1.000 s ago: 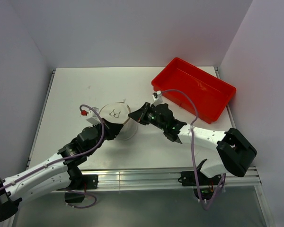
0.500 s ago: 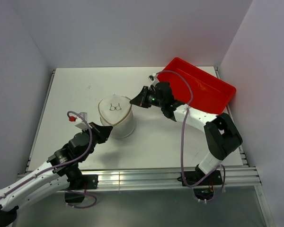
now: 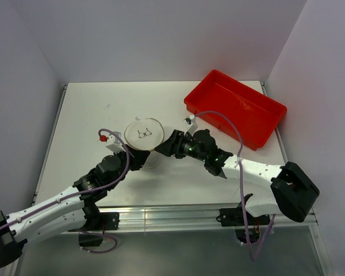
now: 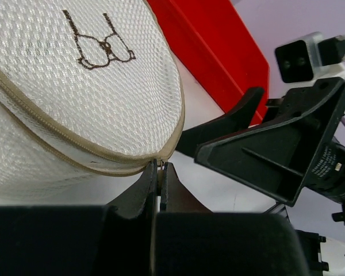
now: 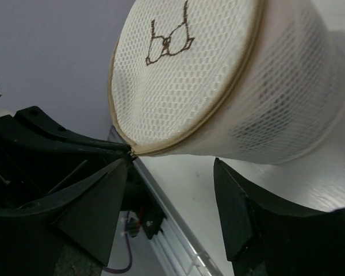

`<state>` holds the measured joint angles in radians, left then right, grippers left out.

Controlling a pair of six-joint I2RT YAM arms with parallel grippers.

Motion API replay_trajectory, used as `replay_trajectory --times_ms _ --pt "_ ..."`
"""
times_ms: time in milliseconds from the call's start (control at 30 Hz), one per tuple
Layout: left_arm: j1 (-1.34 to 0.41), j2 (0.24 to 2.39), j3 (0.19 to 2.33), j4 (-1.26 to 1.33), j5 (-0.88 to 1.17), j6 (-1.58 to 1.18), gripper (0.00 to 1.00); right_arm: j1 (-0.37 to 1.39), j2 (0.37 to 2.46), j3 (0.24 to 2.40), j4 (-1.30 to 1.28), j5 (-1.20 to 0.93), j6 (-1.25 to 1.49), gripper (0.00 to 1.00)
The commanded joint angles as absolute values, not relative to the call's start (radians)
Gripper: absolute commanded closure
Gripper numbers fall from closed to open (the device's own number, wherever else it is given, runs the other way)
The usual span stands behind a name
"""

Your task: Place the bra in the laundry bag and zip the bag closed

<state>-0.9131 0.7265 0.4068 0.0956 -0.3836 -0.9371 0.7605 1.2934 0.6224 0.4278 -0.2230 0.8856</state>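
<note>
While the laundry bag (image 3: 144, 135) stands near the middle of the table (image 3: 86, 115), the left gripper (image 4: 159, 172) is pinched tight on the tan zipper rim (image 4: 75, 140) at its near side, and the right gripper (image 5: 172, 167), spread wide, sits just right of the bag, holding nothing.

Left arm (image 3: 52, 210) and right arm (image 3: 256, 169): white link shells, black joint housings. One lilac cable (image 3: 224, 119) loops along each, rising from beneath the base rail (image 3: 172, 214). Left cable ends in a red connector (image 3: 103, 138) — well beyond the rail. Fingers (image 5: 92, 218) matte black, wedge-shaped; small green lights on the right wrist.
</note>
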Motion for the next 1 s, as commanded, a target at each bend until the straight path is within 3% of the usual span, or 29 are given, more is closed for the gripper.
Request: replay_trajectory --times_ms 0,100,267,333,367,633,733,800,933,967 --pt "-0.922 0.721 0.396 0.199 -0.344 -0.945 1.0 0.793 1.322 0.626 0.603 -0.236 0.972 0.32" --pt "-0.925 0.698 0.388 0.183 -0.345 -0.948 1.0 0.798 1.359 0.65 0.6 -0.222 0.98 0.36" --pt "-0.925 0.67 0.382 0.152 -0.348 -0.942 1.0 0.795 1.393 0.673 0.606 -0.154 1.005 0.58" --pt "-0.925 0.661 0.377 0.141 -0.344 -0.942 1.0 0.792 1.411 0.692 0.607 -0.13 1.005 0.83" --pt "-0.925 0.657 0.376 0.135 -0.339 -0.94 1.0 0.779 1.425 0.701 0.612 -0.138 1.006 1.0" --pt "-0.925 0.499 0.365 -0.135 -0.455 -0.949 1.0 0.58 1.483 0.854 0.454 -0.198 0.858 1.0" --pt "-0.925 0.405 0.359 -0.219 -0.489 -0.957 1.0 0.529 1.581 1.038 0.31 -0.297 0.749 1.0" --pt "-0.925 0.385 0.359 -0.236 -0.497 -0.962 1.0 0.534 1.668 1.195 0.226 -0.327 0.66 1.0" --pt "-0.925 0.448 0.354 -0.138 -0.47 -0.963 1.0 0.545 1.747 1.315 0.131 -0.354 0.626 1.0" --pt "-0.925 0.487 0.348 -0.097 -0.456 -0.959 1.0 0.546 1.746 1.316 0.127 -0.339 0.638 0.94"
